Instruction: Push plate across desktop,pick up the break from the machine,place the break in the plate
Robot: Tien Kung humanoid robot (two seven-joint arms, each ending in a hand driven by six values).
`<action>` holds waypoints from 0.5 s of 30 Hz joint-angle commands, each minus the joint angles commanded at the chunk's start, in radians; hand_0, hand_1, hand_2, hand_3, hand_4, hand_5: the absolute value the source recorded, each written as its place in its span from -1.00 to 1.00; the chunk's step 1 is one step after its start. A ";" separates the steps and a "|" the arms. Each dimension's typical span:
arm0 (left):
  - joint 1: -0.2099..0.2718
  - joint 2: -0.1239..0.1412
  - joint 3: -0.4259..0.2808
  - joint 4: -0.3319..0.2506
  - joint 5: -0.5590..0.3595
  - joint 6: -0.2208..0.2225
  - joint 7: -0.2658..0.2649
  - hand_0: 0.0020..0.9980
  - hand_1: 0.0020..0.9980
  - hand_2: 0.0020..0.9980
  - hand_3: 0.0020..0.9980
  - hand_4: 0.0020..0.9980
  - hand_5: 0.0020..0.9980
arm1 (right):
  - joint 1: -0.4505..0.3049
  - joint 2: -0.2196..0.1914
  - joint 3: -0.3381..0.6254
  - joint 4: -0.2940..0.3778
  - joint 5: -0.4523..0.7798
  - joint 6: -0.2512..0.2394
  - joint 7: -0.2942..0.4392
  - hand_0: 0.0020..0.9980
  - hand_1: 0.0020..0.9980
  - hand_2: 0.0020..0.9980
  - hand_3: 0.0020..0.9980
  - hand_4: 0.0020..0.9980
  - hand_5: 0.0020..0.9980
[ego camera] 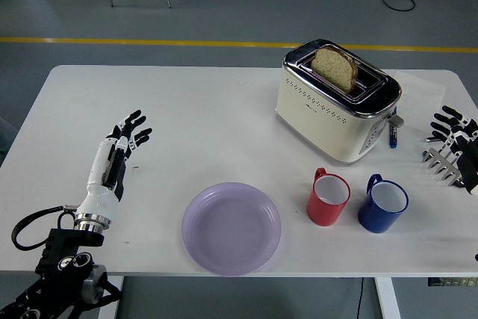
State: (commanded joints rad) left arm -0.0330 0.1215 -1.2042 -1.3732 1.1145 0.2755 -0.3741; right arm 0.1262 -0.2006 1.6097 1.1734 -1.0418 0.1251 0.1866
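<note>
While the plate (231, 228) is sitting near the counter's (224, 117) front edge, left of the red mug (328, 199) and blue mug (382, 204), the left hand (119, 151) is hovering well to the plate's left, fingers spread and holding nothing. The right hand (452, 147) is hanging at the right edge, fingers apart, also empty. The bread (334, 67) is standing upright in the toaster's (336, 102) slot, top half showing, its long axis running along the slot from back-left to front-right. Judgement: the plate push is looking finished (plate lying clear of the left hand), so the bread pick is up next. The bread is lying up and to the left of the right hand, with the toaster body between them; the right hand is clearly the nearer one. The fingers will likely need to be closing across the slice's thin faces from above.
</note>
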 joint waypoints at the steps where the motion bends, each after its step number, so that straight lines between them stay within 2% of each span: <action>1: 0.020 0.006 -0.022 -0.028 0.006 -0.005 0.008 0.53 0.56 0.70 0.69 0.07 1.00 | 0.001 -0.002 0.002 0.002 0.000 0.000 0.000 0.72 0.55 0.55 0.58 0.01 0.07; 3: 0.053 0.008 -0.065 -0.075 0.021 -0.014 0.021 0.53 0.56 0.70 0.69 0.07 1.00 | 0.003 -0.005 0.003 0.005 -0.001 0.000 -0.001 0.72 0.55 0.55 0.58 0.01 0.07; 6: 0.110 -0.008 -0.144 -0.139 0.040 -0.024 0.037 0.53 0.56 0.69 0.67 0.08 1.00 | 0.001 -0.015 0.001 0.013 -0.002 -0.001 -0.001 0.72 0.55 0.55 0.58 0.01 0.07; 9: 0.146 -0.024 -0.207 -0.177 0.053 -0.035 0.052 0.53 0.56 0.69 0.67 0.08 1.00 | 0.000 -0.030 -0.006 0.025 -0.004 -0.002 -0.001 0.72 0.55 0.55 0.58 0.01 0.07; 15: 0.182 -0.028 -0.249 -0.197 0.058 -0.062 0.067 0.53 0.56 0.67 0.66 0.08 1.00 | 0.027 -0.073 -0.038 0.039 -0.005 -0.008 0.000 0.72 0.55 0.55 0.58 0.02 0.05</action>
State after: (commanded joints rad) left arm 0.1488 0.0936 -1.4534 -1.5698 1.1722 0.2130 -0.3075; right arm 0.1535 -0.2736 1.5714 1.2121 -1.0469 0.1168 0.1869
